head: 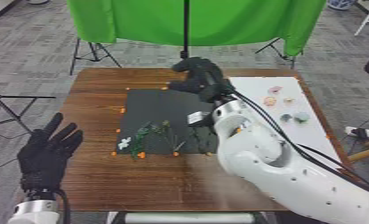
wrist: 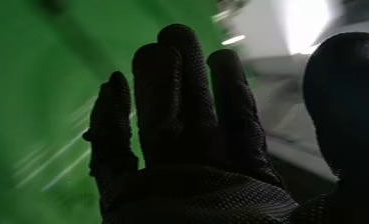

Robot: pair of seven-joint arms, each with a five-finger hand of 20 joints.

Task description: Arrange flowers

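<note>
The raised black-gloved right hand (head: 201,76), fingers straight and thumb apart, risked dragging the thin green stems (head: 140,138) if it swept low.

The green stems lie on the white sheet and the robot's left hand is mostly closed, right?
Not quite: the green stems lie on the black sheet, not the white sheet, as the head view shows. The robot's left hand is mostly closed.

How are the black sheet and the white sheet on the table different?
The black sheet is in the middle; the white sheet is farther right. The black sheet holds green stems and a white flower; the white sheet holds small pieces, some pink or orange. Both lie flat on the wooden table.
</note>
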